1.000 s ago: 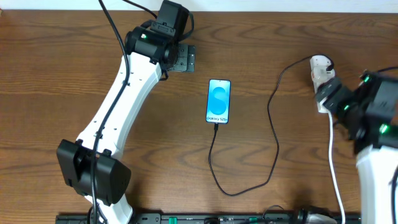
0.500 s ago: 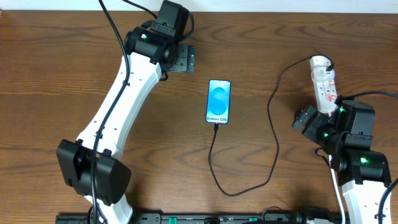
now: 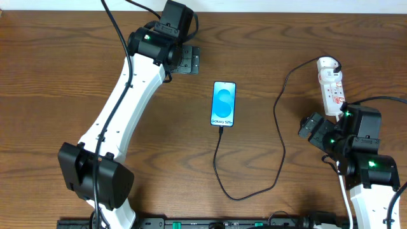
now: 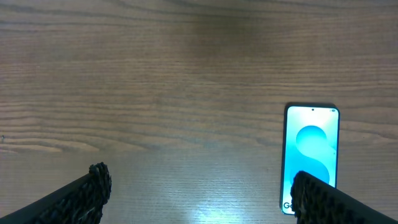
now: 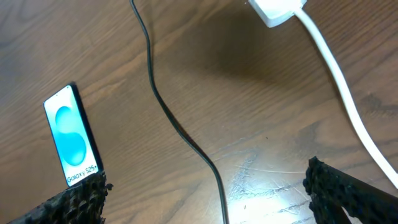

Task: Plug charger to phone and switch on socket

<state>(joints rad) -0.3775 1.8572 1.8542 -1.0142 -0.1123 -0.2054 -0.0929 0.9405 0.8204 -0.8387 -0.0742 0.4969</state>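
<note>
The phone (image 3: 224, 104) lies flat mid-table, its cyan screen lit, and shows again in the left wrist view (image 4: 311, 152) and the right wrist view (image 5: 69, 135). The thin black charger (image 3: 280, 137) meets the phone's bottom edge, loops toward the front, then runs up to its plug at the rounded end of the white socket (image 3: 331, 83). My left gripper (image 3: 189, 60) hovers open up-left of the phone, nothing between its fingers (image 4: 87, 196). My right gripper (image 3: 310, 127) is open just below-left of the socket, over the charger (image 5: 180, 130).
The socket's thick white cord (image 3: 343, 184) runs toward the table's front edge under my right arm, and crosses the right wrist view (image 5: 342, 81). Bare brown wood (image 3: 51, 95) spreads left of the left arm.
My right arm has drawn back from over the socket toward the front, uncovering the strip; over the last half second it barely shifted. The left arm, phone and charger stay put.
</note>
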